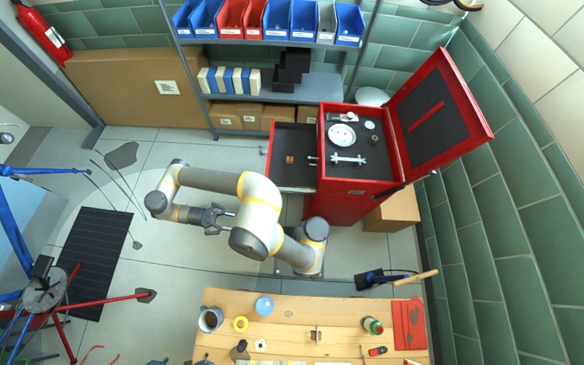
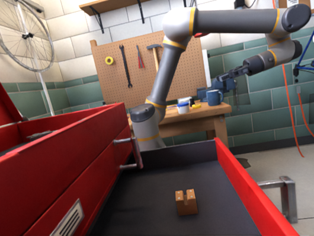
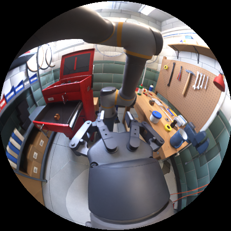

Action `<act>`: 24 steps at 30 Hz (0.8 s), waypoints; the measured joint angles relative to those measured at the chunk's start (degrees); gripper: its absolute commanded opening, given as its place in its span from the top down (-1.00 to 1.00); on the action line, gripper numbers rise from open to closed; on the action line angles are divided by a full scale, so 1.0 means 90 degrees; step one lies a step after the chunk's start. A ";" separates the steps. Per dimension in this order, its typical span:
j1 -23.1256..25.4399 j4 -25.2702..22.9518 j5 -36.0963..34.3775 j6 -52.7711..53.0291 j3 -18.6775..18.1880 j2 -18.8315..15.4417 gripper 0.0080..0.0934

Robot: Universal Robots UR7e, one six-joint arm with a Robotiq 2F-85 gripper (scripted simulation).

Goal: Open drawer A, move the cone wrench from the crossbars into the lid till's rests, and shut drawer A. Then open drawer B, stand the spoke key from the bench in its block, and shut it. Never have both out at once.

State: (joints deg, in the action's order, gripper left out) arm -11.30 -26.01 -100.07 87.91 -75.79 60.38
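Note:
The small wooden block [image 1: 289,159] [image 2: 186,202] [image 3: 57,116] stands on the dark liner of the pulled-out drawer [image 1: 292,159] [image 2: 177,189] of the red tool chest [image 1: 357,163]. Its slot is empty. The cone wrench [image 1: 348,159] lies across the rests in the open lid till. The spoke key [image 1: 316,334] lies on the wooden bench [image 1: 310,327] [image 3: 158,116]. My gripper [image 1: 227,221] [image 2: 220,78] [image 3: 115,118] hangs in the air over the floor, left of the chest and far from the drawer and bench. It is open and holds nothing.
A blue mug [image 1: 210,319] [image 2: 214,97], a white tub [image 2: 183,107], a yellow tape roll [image 1: 240,323] and a vise [image 3: 197,137] sit on the bench. A shelf rack with boxes [image 1: 258,81] stands behind the drawer. A black mat [image 1: 92,258] and a repair stand [image 1: 38,292] occupy the left floor.

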 measured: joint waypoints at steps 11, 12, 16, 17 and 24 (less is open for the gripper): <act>-0.0185 -0.3227 0.0279 -0.0806 -0.1398 0.2361 -0.17; -0.0199 -0.3464 0.0299 -0.0866 -0.1501 0.2533 -0.17; -0.0236 -0.4113 0.0355 -0.1027 -0.1783 0.3000 -0.17; -0.0241 -0.4196 0.0362 -0.1048 -0.1820 0.3059 -0.17; -0.0248 -0.4295 0.0371 -0.1072 -0.1861 0.3100 -0.17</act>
State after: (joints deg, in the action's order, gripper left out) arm -13.54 -64.67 -96.73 78.26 -92.54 88.28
